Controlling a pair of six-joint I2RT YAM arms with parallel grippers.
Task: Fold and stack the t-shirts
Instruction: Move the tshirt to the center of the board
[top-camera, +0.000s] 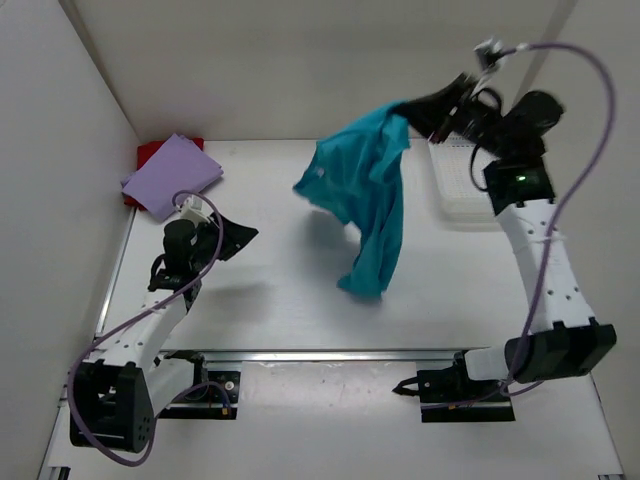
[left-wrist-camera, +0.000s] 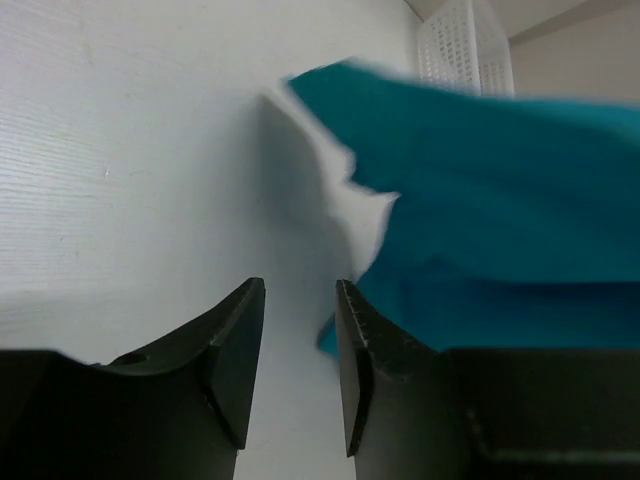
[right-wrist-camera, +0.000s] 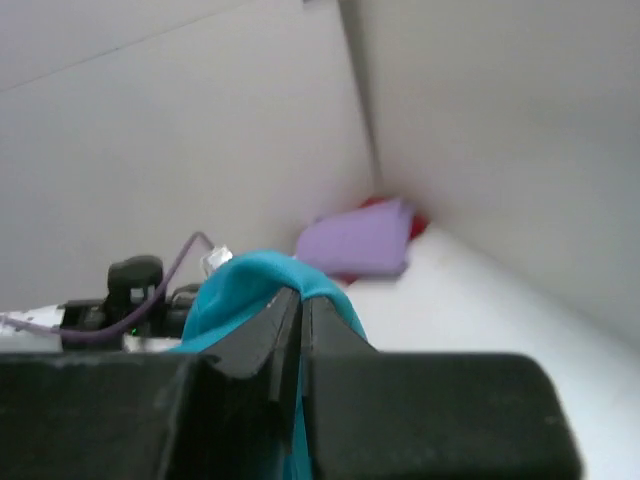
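Note:
The teal t-shirt (top-camera: 365, 190) hangs in the air over the middle of the table, its lower end near the surface. My right gripper (top-camera: 412, 108) is raised at the back right and shut on its top edge. In the right wrist view the teal t-shirt (right-wrist-camera: 245, 282) drapes over the closed right gripper (right-wrist-camera: 302, 296). My left gripper (top-camera: 240, 236) is low over the table to the left of the shirt. It stands open in the left wrist view (left-wrist-camera: 300, 300), nothing between its jaws, and the teal t-shirt (left-wrist-camera: 500, 200) is just beyond the right finger. The lavender t-shirt (top-camera: 172, 175) lies folded on the red t-shirt (top-camera: 150, 152) in the far left corner.
A white mesh basket (top-camera: 465, 185) sits at the table's right side under my right arm, and it shows in the left wrist view as well (left-wrist-camera: 465, 45). White walls close in the left side and the back. The folded lavender t-shirt (right-wrist-camera: 360, 240) lies on the red t-shirt (right-wrist-camera: 415, 215) against the corner.

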